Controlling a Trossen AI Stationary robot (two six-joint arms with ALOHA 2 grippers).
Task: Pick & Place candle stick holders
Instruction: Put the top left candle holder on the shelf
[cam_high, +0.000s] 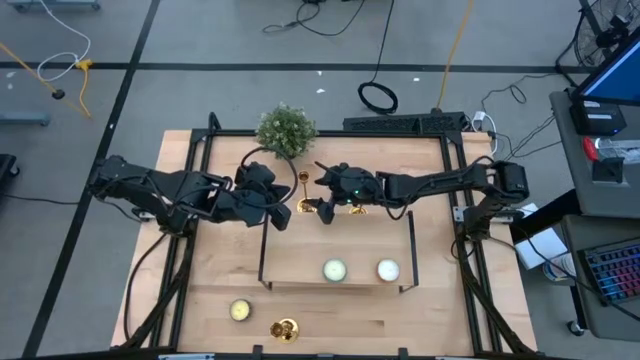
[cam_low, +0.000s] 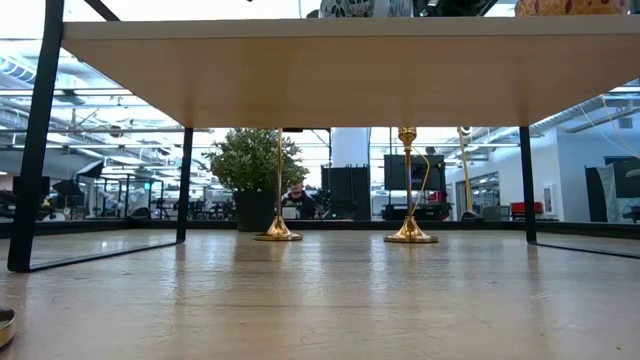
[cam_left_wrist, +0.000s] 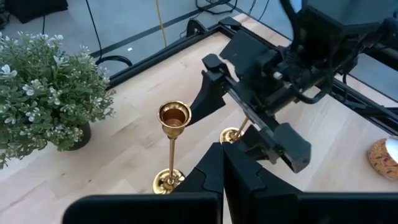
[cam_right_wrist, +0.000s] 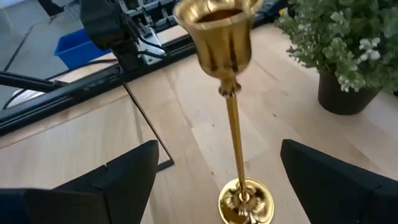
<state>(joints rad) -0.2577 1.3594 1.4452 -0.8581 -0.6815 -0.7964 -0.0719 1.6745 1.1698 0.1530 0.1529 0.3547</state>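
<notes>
Candlesticks of shiny gold are spread over the wooden worktop (cam_high: 200, 300). Two stand upright behind a low shelf (cam_high: 340, 235) with black legs, near the potted plant (cam_high: 285, 130). One candlestick (cam_high: 303, 192) stands just beside the left gripper (cam_high: 283, 203); the left wrist view shows its cup (cam_left_wrist: 174, 116) open upward and its round base on the wood. The same candlestick (cam_right_wrist: 231, 93) stands between the spread fingers of the right gripper (cam_high: 322, 200). In the right wrist view its stem rises in the middle of the gap, with one finger (cam_right_wrist: 118, 177) on each side and clear air between each finger and the stem, so these jaws are wide open and grip nothing. The left gripper's jaws are closed, fingertips pressed together with nothing between them, and they point toward the first candlestick's base.

From the low view both candlesticks show under the shelf board, upright, the left one's top hidden by the board's edge. The third candlestick (cam_high: 285, 328) lies at the front edge of the worktop, seen from above as a gold disc, close to a pale yellow candle (cam_high: 239, 310). Two more round candles (cam_high: 334, 270) sit side by side on the shelf top. A person is seated far off in the room behind the worktop.
</notes>
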